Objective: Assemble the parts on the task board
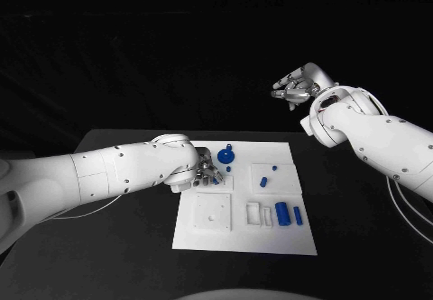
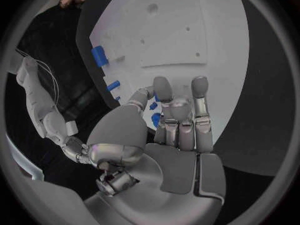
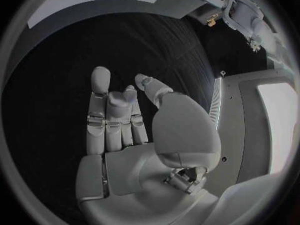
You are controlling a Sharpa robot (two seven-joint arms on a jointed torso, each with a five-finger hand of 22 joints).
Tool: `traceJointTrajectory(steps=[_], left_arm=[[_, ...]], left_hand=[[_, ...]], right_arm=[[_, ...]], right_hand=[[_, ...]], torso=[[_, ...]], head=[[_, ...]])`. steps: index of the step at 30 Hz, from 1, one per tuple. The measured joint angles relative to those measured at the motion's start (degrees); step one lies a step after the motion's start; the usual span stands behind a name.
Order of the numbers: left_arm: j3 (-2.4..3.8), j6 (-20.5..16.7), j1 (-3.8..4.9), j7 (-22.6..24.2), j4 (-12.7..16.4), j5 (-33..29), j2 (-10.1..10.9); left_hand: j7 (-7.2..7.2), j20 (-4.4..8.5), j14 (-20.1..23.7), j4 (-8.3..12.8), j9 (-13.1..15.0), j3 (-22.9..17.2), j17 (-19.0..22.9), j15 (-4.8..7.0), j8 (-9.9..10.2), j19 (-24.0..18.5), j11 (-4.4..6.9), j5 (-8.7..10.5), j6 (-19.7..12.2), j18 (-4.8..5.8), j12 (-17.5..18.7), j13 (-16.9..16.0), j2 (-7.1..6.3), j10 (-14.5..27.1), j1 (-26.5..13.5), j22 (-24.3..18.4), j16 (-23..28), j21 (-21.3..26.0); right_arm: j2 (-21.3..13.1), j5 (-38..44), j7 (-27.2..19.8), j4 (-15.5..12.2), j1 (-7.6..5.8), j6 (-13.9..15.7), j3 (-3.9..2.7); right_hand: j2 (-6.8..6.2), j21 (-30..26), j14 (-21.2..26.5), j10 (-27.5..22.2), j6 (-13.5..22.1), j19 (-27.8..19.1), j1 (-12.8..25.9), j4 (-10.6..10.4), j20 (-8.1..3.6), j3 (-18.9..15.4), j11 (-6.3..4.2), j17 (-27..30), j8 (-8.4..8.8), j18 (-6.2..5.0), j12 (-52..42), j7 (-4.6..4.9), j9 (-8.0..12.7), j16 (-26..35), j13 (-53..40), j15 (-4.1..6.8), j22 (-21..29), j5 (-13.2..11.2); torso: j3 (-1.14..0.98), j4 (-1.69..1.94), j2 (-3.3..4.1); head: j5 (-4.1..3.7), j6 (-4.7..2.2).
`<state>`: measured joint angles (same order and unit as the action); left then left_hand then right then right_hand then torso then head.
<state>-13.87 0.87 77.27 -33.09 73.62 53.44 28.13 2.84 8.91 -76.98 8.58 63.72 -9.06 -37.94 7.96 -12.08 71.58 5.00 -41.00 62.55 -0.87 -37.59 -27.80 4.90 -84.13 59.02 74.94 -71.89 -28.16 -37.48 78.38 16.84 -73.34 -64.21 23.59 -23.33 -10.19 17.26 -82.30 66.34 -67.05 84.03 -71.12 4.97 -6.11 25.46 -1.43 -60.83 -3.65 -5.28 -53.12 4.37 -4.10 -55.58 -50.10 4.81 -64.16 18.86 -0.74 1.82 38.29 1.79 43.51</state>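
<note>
There is one white task board [image 1: 245, 244] on the surface. On it I count seven blue parts: one round piece with a tab [image 1: 226, 155], two tiny pieces [image 1: 228, 169], one short peg [image 1: 263, 182], one piece under the fingers [image 1: 216, 180], one thick cylinder [image 1: 283, 213] and one thin bar [image 1: 298, 215]

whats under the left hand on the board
The left hand hovers over the task board near its upper left. A small blue part peeks out by its fingertips; whatever else lies beneath is covered.

Task board [image 1: 208, 240] mid-table [image 1: 108, 262]; parts [image 1: 282, 213] spread across board.
</note>
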Motion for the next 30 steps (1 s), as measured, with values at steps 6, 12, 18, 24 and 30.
traceJointTrajectory(steps=[6, 12, 18, 24, 30], left_arm=[[0.1, 0.0, -0.16, 0.0, -0.1, 0.6, -0.1], [0.13, 0.1, -0.26, 0.1, -0.2, 1.1, -0.1], [0.13, 0.5, -0.31, 0.1, -0.2, 1.5, -0.1], [0.14, 0.8, -0.35, 0.1, -0.3, 1.7, 0.0], [0.14, 1.2, -0.38, 0.1, -0.3, 1.8, 0.0]], left_hand=[[0.0, 0.0, 0.0, 0.0, 0.0, 0.0, 0.0, 0.0, -0.1, 0.0, -0.01, 0.01, 0.0, 0.0, 0.0, 0.1, 0.01, 0.0, 0.0, 0.0, 0.0, 0.0], [-0.01, 0.0, 0.0, 0.1, 0.0, 0.0, 0.0, -0.01, -0.1, 0.0, -0.01, 0.02, 0.0, 0.0, 0.0, 0.1, 0.03, 0.0, 0.0, 0.0, 0.0, 0.0], [-0.02, 0.0, 0.0, 0.1, 0.0, 0.0, 0.0, -0.01, -0.1, 0.0, 0.11, 0.03, 0.0, 0.0, 0.0, 0.1, 0.08, 0.1, 0.1, 0.0, 0.0, 0.0], [-0.03, 0.0, 0.0, 0.2, 0.0, 0.0, 0.0, -0.01, -0.1, 0.0, 0.11, 0.13, 0.0, 0.0, 0.0, 0.2, 0.08, 0.1, 0.1, 0.0, 0.0, 0.0], [-0.05, 0.0, 0.0, 0.2, 0.0, 0.0, 0.0, -0.02, -0.1, 0.0, 0.11, -0.1, 0.1, 0.0, 0.0, 0.2, 0.08, 0.1, 0.1, 0.0, 0.0, 0.0]], right_arm=[[0.1, 0.0, 0.0, 0.2, 0.01, -0.1, 0.0], [0.4, 0.0, 0.0, 0.4, 0.01, -0.2, 0.0], [0.5, 0.0, 0.0, 0.7, 0.05, -0.3, 0.0], [0.6, 0.0, 0.0, 0.7, 0.09, -0.4, 0.0], [0.6, 0.0, 0.0, 0.8, 0.11, -0.4, 0.01]], right_hand=[[0.0, 0.0, 0.0, 0.0, 0.0, 0.0, 0.0, 0.0, 0.0, 0.0, 0.0, 0.0, 0.0, 0.0, 0.0, 0.0, 0.0, 0.0, 0.0, 0.0, 0.0, 0.0], [0.0, 0.0, 0.0, 0.0, 0.0, 0.0, 0.0, -0.1, 0.0, -0.1, 0.0, 0.0, 0.0, 0.0, 0.0, 0.0, 0.0, 0.0, 0.0, 0.0, 0.0, 0.0], [0.0, 0.0, 0.0, 0.0, 0.0, 0.0, 0.0, -0.2, 0.0, -0.2, 0.0, 0.0, 0.0, 0.0, 0.0, -0.01, 0.0, 0.0, 0.1, 0.0, 0.0, 0.0], [0.0, 0.0, 0.0, 0.0, 0.0, 0.0, 0.0, -0.2, 0.0, -0.2, 0.0, 0.0, 0.0, 0.0, 0.0, -0.01, 0.0, 0.0, 0.0, 0.0, 0.0, 0.0], [0.0, 0.0, 0.0, 0.0, 0.0, 0.0, 0.0, -0.2, 0.0, -0.2, 0.0, 0.0, 0.0, 0.0, 0.0, -0.01, 0.0, 0.0, 0.0, 0.0, 0.0, 0.0]], torso=[[0.0, 0.02, -0.01], [0.0, 0.04, -0.02], [0.0, 0.04, -0.04], [0.0, 0.02, -0.04], [0.0, 0.01, -0.04]], head=[[-0.04, 0.0], [0.04, -0.03], [0.04, 0.08], [0.15, 0.11], [0.16, 0.22]])
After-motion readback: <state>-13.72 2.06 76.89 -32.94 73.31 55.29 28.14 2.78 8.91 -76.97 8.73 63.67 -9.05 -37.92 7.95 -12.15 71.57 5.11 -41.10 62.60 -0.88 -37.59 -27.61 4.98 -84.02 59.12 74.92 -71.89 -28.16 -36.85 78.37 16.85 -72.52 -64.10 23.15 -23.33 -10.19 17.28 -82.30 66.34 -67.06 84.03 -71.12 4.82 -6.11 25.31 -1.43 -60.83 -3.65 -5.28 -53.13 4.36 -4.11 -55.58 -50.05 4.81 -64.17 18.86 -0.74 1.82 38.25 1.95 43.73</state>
